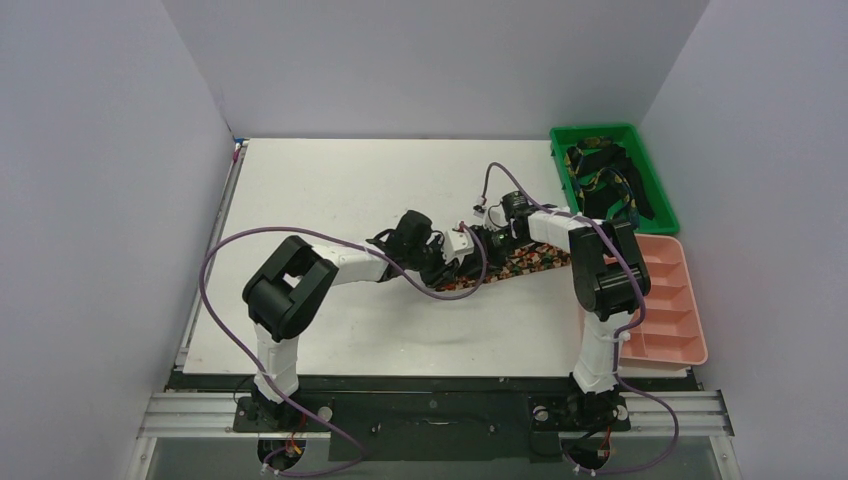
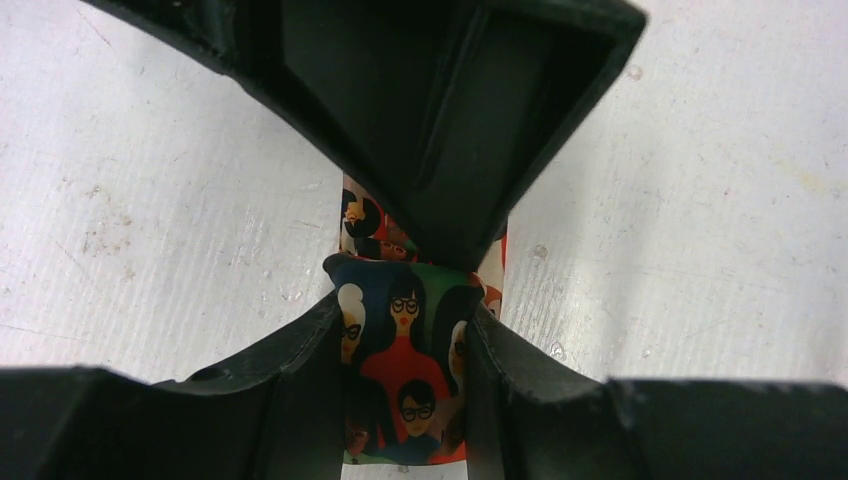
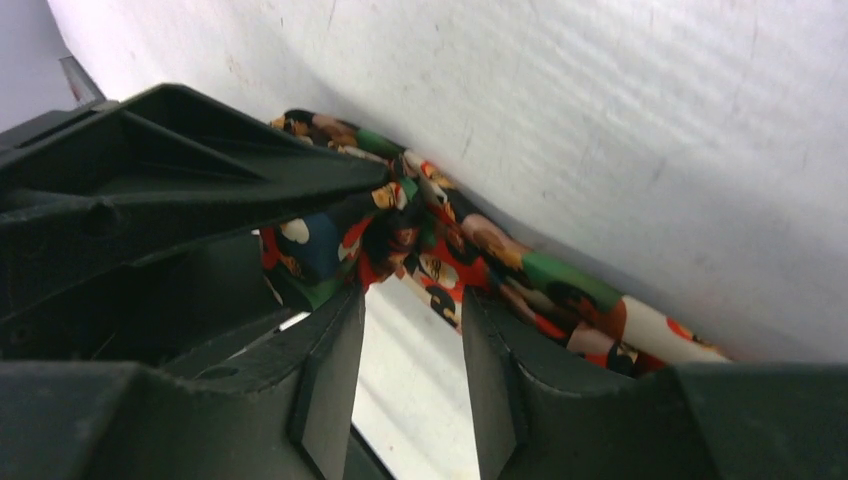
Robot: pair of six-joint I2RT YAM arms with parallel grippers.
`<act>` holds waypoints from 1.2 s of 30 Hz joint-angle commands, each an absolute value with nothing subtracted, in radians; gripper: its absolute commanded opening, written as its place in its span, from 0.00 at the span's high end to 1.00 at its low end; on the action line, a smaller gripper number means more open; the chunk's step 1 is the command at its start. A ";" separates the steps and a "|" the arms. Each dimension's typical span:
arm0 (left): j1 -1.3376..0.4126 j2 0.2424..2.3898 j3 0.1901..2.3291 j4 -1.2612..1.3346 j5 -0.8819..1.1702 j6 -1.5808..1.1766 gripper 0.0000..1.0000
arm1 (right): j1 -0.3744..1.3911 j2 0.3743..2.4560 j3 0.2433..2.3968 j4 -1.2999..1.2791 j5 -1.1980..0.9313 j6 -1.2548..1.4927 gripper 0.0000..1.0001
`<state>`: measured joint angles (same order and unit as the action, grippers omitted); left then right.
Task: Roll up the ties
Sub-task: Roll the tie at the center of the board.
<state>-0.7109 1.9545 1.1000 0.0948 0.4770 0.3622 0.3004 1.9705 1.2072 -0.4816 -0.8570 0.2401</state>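
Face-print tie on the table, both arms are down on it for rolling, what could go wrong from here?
The left pincer squeezes only the folded end of the face-print tie across its width, so the fabric could slip out and the fold could spring open. The right pincer sits open close against the left one, so the two could collide as either moves.

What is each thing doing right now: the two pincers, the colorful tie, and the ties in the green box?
Left pincer: one finger on each side of the colorful tie, grip unclear.
Right pincer: open, tips at the tie.
Colorful tie: stretched out flat, one end folded over.
Other ties: heaped loose in the green box, not rolled.
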 commanded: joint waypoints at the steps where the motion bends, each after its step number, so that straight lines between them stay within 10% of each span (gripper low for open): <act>1: -0.728 2.048 1.057 -0.136 0.382 0.396 0.78 | 0.302 1.912 1.222 -0.586 -0.945 0.210 0.60; 30: -0.741 2.071 1.085 -0.165 0.368 0.414 0.75 | 0.298 1.928 1.220 -0.411 -0.968 0.324 0.52; 36: -0.741 2.070 1.089 -0.166 0.381 0.410 0.63 | 0.298 1.994 1.246 -0.512 -0.862 0.202 0.91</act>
<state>-0.7269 1.9709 1.1374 0.0494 0.4561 0.3862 0.2916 1.9591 1.2098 -0.4595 -0.9382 0.2920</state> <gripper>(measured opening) 0.342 0.200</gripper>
